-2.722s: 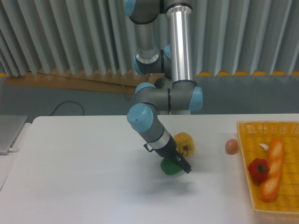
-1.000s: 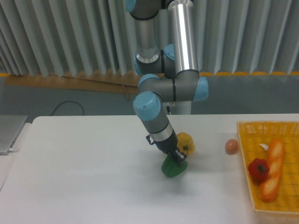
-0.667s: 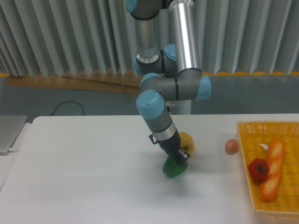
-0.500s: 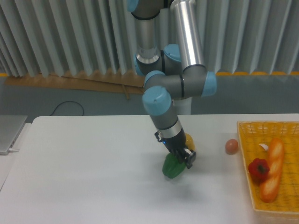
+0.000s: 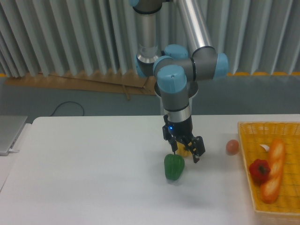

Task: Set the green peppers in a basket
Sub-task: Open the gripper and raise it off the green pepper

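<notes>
The rear wall [image 5: 56,37] is clad in vertical grey corrugated panels, evenly lit. Along its base runs a strip of brown cardboard [image 5: 84,79] — flat on the grey floor [image 5: 262,93]. A black cable [image 5: 65,108] loops across the floor near the desk's far edge. The desk [image 5: 84,178] is white and matte — a grey flat object [image 5: 9,133] lies at its left end.

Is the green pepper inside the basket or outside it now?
Outside. The green pepper stands on the white table, well apart from the basket at the right edge.
</notes>
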`<state>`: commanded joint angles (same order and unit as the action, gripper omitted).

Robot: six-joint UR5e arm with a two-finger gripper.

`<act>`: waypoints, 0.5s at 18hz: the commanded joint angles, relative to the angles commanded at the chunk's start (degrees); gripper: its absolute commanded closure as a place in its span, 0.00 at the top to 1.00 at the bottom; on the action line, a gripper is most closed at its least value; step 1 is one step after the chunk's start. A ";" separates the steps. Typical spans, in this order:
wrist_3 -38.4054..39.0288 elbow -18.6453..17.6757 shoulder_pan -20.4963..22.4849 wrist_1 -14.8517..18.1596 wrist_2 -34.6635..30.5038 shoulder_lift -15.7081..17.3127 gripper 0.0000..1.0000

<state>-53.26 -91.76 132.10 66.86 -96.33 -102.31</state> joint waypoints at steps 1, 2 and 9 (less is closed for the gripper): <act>0.09 0.62 -0.09 1.85 0.09 1.05 1.00; 0.17 1.14 -0.26 2.74 0.44 2.11 1.00; 4.30 -2.79 -3.68 4.16 1.23 1.95 1.00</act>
<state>-48.96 -94.56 128.42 71.02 -95.10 -100.37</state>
